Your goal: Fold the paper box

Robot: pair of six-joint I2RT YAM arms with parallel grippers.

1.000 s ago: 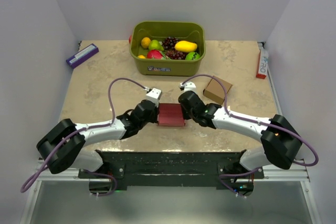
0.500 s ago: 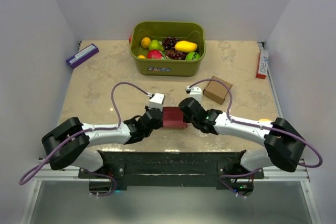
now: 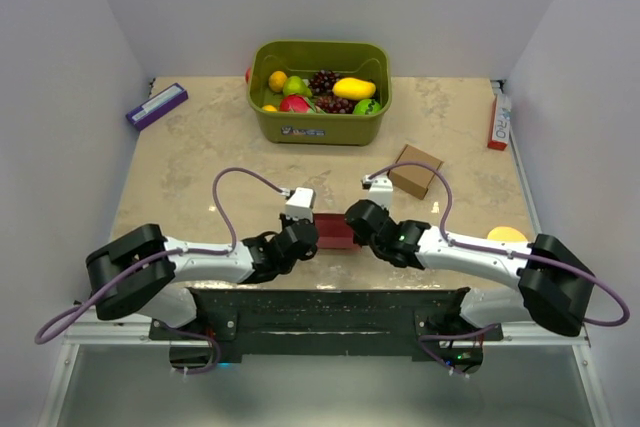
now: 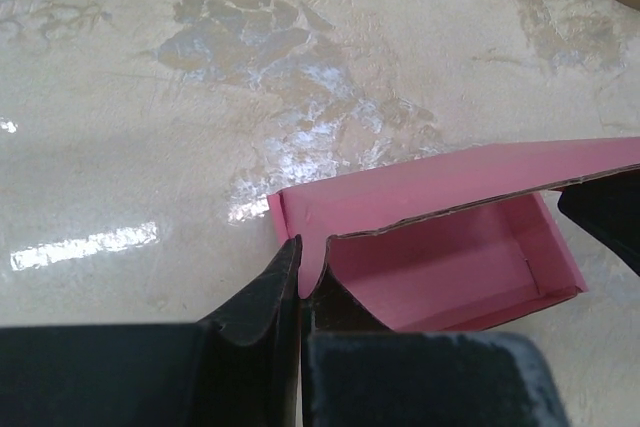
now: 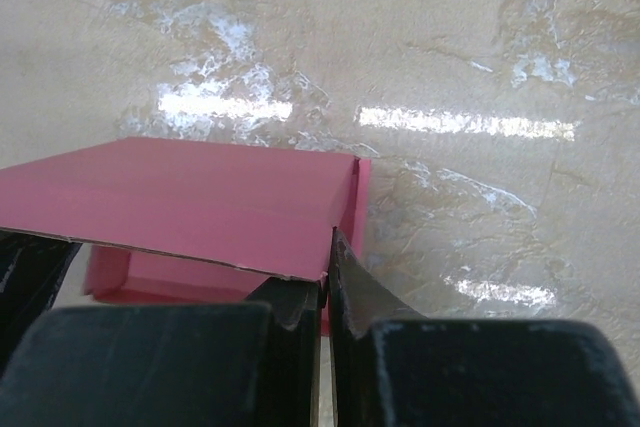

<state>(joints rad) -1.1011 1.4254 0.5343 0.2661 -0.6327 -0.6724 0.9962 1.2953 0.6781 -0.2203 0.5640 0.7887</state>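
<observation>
The pink-red paper box [image 3: 333, 231] sits between my two grippers near the table's front edge. In the left wrist view it [image 4: 440, 237] is a shallow open tray with a lid flap partly raised over it. My left gripper [image 4: 305, 277] is shut on the lid flap's left corner. In the right wrist view the box [image 5: 200, 197] shows its lid from above. My right gripper [image 5: 330, 267] is shut on the lid's right corner. In the top view the left gripper [image 3: 305, 232] and the right gripper [image 3: 358, 227] flank the box.
A green bin [image 3: 320, 122] of toy fruit stands at the back centre. A small brown cardboard box [image 3: 414, 171] lies just behind my right arm. A purple box [image 3: 157, 105] lies back left, a red-white tube [image 3: 498, 119] back right, a flat yellow disc near right.
Both grippers have drawn the paper box towards the table's front edge. The box now looks narrower from above, with its lid folded further over.
</observation>
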